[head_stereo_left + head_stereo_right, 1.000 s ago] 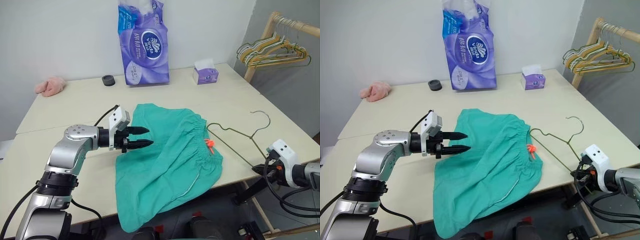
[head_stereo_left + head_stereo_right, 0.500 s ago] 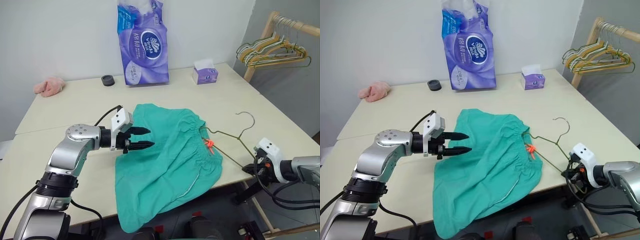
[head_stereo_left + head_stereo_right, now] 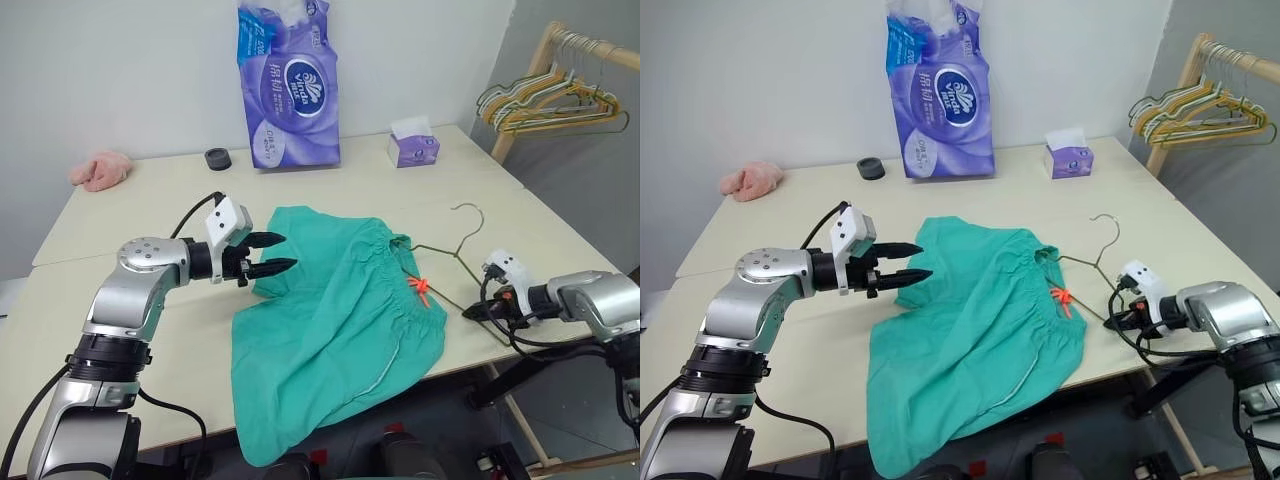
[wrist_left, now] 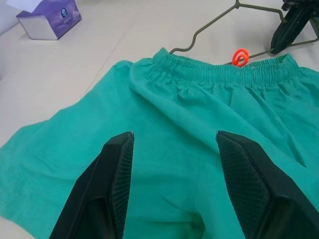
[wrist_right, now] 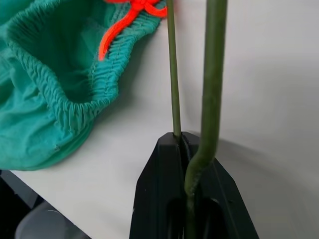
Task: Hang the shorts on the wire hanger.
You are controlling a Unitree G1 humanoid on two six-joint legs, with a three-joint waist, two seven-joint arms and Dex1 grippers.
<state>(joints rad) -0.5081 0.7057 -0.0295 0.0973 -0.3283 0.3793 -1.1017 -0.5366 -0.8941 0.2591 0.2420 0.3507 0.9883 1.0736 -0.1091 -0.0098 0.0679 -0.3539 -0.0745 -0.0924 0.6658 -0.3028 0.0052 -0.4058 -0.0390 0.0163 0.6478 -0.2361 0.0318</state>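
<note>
The teal-green shorts [image 3: 330,320] lie flat on the table, with the gathered waistband and its orange-red tag [image 3: 420,288] towards the right. My left gripper [image 3: 288,251] is open and hovers level just over the shorts' left far edge; in its wrist view its fingers [image 4: 117,179] frame bare fabric. The thin olive wire hanger [image 3: 467,237] lies on the table with its left end inside the waistband, hook pointing away. My right gripper [image 3: 470,313] is shut on the hanger's wire [image 5: 212,74] at its near corner, close to the waistband [image 5: 45,89].
A purple pack of paper rolls [image 3: 288,85], a black tape roll [image 3: 216,159], a tissue box [image 3: 412,150] and a pink cloth [image 3: 100,171] sit along the table's far side. A wooden rack with bunched hangers [image 3: 545,100] stands beyond the right edge.
My right gripper has come in over the table's right edge towards the shorts, bringing the hanger with it into the waistband. The left gripper has drifted slightly left and away, still open.
</note>
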